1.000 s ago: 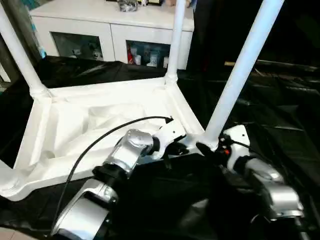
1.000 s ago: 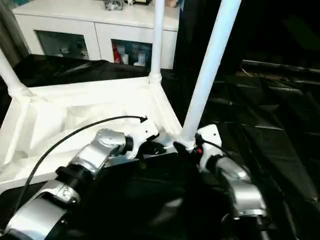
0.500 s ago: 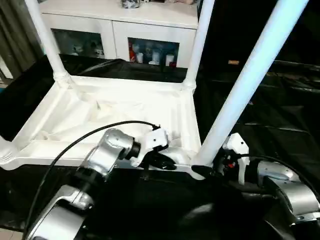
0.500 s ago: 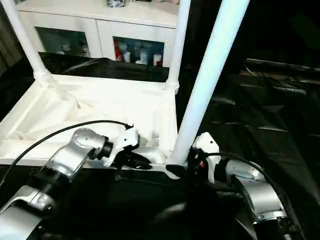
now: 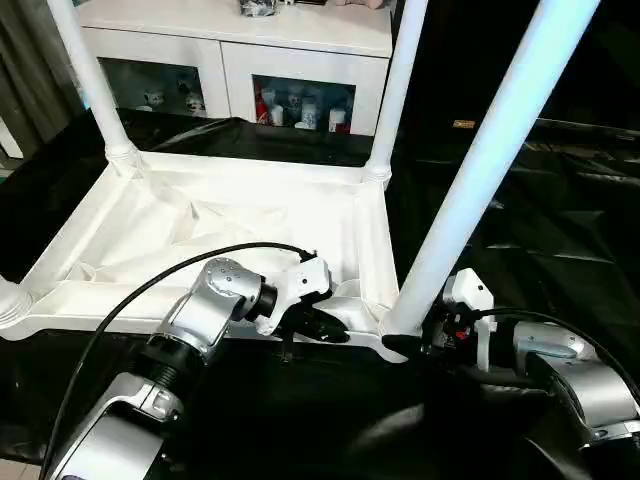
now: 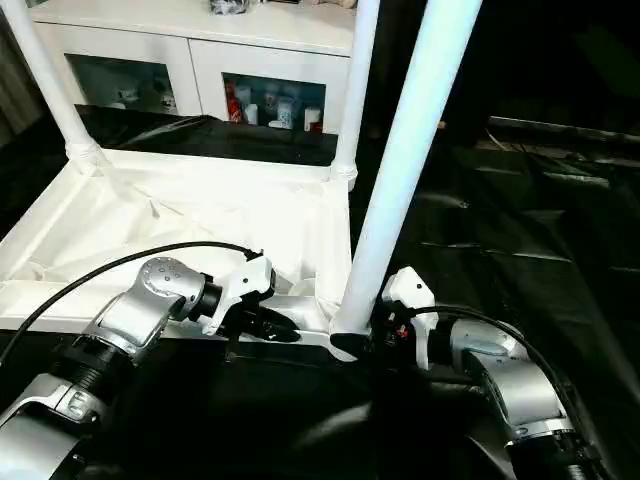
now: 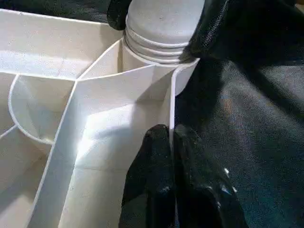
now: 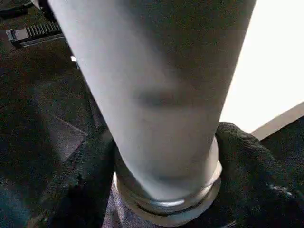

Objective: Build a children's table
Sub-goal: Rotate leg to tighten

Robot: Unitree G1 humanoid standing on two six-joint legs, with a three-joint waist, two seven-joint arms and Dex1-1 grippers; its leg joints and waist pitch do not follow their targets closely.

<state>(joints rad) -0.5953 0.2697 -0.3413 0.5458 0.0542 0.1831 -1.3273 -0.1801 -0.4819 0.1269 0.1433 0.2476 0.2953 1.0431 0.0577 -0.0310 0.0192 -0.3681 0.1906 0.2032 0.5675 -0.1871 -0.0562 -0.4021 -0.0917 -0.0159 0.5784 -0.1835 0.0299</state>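
A white cabinet (image 5: pixel 230 45) with glass doors stands at the back of the room, behind a black-draped counter (image 5: pixel 560 230) that carries the work.

The children's table (image 5: pixel 210 235) lies upside down on the counter's left half, ribbed underside up. Legs stand in both far corner sockets, the far left leg (image 5: pixel 90 80) and the far right leg (image 5: pixel 398 90); a leg base (image 5: pixel 8 300) shows at the near left corner. The near right leg (image 5: pixel 480 170) rises steeply from its socket, leaning toward the counter's right.

The left gripper (image 7: pixel 171 178) has its fingers (image 7: pixel 152 156) pressed together on the thin rim wall of the top, just beside the near right socket, steadying it. The right gripper (image 5: pixel 428 332) sits at the base of the near right leg, its fingers (image 8: pixel 88 185) set on either side of the leg's collar, touching it.

Compared with a second ago, the whole top has swung round on the counter and now lies squarer to the robot, and the near right leg still leans to the right. The right fingers appear to be tightening round the collar. By my reading this is the last leg being twisted or pressed home; if so, what remains is seating it fully and turning the table onto its feet.
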